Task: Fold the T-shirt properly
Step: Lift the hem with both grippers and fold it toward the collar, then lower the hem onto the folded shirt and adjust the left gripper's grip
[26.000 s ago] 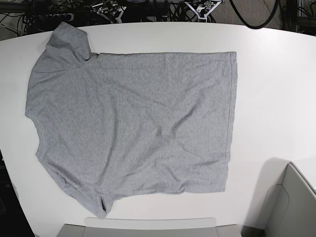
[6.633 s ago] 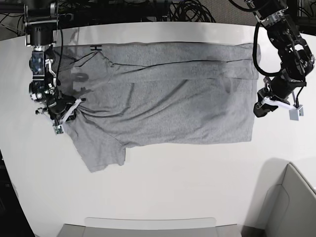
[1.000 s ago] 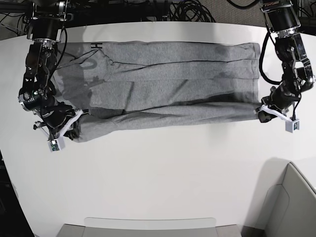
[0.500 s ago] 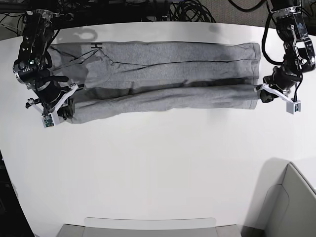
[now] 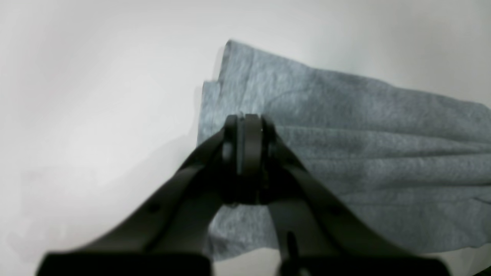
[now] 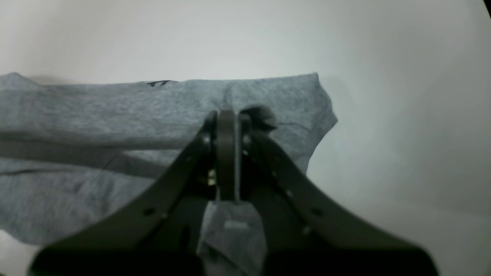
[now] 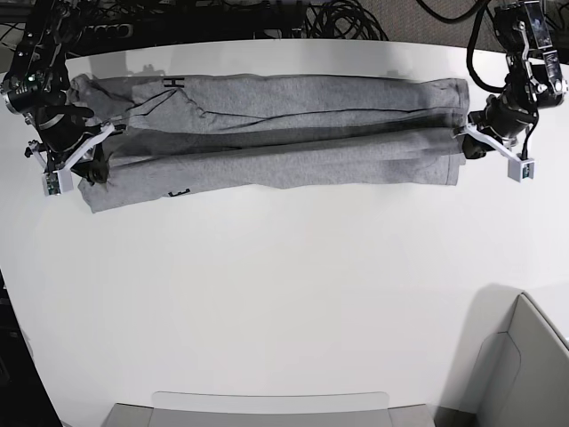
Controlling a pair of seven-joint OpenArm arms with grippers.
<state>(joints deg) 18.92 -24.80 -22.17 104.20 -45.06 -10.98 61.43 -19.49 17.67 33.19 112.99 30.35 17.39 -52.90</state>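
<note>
T-shirt [image 7: 276, 133]: long grey band, black lettering peeking.

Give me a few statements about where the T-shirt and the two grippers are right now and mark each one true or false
1. The T-shirt lies as a long narrow band near the table's far edge. True.
2. The left gripper is open, clear of the cloth. False: it is shut on the T-shirt's end.
3. The right gripper pinches the shirt at the band's opposite end. True.
4. No lettering shows anywhere. False: black marks show on the fabric.
5. The shirt hangs off the table's near edge. False: that side is bare.
</note>
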